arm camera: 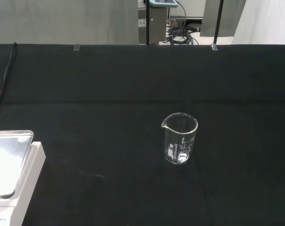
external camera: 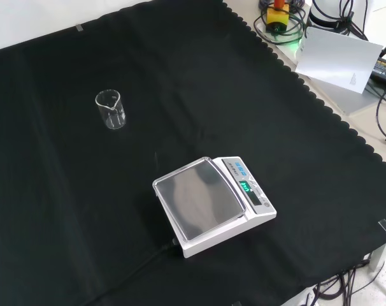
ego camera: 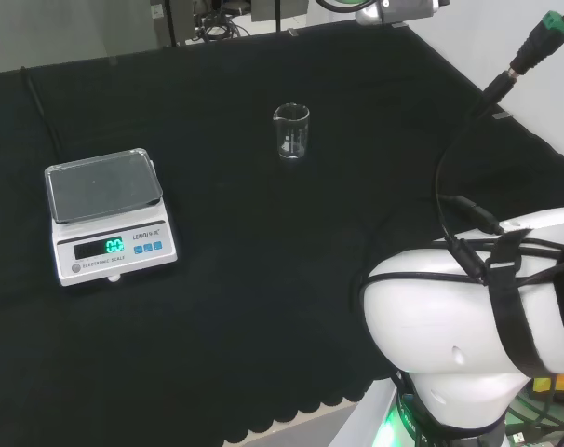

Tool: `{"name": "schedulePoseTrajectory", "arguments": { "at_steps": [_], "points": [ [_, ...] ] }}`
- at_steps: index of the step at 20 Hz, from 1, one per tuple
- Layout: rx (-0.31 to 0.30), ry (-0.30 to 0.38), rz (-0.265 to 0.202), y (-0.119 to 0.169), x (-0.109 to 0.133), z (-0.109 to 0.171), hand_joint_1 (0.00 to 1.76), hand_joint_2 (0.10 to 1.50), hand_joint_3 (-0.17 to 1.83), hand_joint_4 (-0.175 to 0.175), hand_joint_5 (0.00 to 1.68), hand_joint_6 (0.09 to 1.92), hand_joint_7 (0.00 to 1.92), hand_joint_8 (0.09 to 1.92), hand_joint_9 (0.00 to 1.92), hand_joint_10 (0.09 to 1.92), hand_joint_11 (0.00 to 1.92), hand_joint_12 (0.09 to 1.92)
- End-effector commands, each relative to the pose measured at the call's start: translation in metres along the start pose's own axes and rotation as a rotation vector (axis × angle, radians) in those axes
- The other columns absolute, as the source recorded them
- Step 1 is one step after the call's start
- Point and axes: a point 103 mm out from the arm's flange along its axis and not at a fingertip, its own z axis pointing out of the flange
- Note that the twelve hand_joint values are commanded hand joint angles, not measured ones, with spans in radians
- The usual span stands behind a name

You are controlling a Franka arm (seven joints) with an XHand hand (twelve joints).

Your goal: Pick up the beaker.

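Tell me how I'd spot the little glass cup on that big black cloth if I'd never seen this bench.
Start at the black cloth covering the bench and find the white scale with its lit green display. In the front view, the beaker stands alone to the upper left of the scale, well apart from it. It is small, clear, upright and looks empty, with a pouring lip on its rim.

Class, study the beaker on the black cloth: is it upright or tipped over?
Upright. The beaker stands on its base on the cloth, its rim and spout on top.
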Motion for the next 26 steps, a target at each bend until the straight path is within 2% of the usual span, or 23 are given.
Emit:
{"name": "schedulePoseTrajectory", "arguments": {
  "at_steps": [1,4,9,15,19,26],
  "points": [
    [-0.001,-0.008,0.001,0.002,-0.001,0.000,0.47,0.60,0.42,-0.020,0.14,0.18,0.17,0.69,0.26,0.78,0.01,1.38],
    [0.025,-0.015,0.003,0.014,-0.004,0.005,0.47,0.65,0.31,-0.019,0.17,0.09,0.15,0.70,0.24,0.80,0.00,1.44],
    [0.036,-0.032,0.016,0.039,-0.003,0.019,0.48,0.66,0.29,-0.019,0.18,0.09,0.15,0.71,0.23,0.81,0.00,1.44],
    [0.066,-0.039,0.027,0.094,-0.002,0.046,0.48,0.67,0.27,-0.018,0.18,0.09,0.13,0.70,0.22,0.81,0.00,1.42],
    [0.077,-0.020,0.020,0.140,-0.011,0.072,0.48,0.68,0.25,-0.017,0.17,0.09,0.11,0.70,0.21,0.80,0.00,1.40],
    [0.130,0.021,0.018,0.207,-0.038,0.139,0.50,0.69,0.23,-0.014,0.13,0.09,0.08,0.70,0.17,0.81,0.00,1.36]
  ]
}}
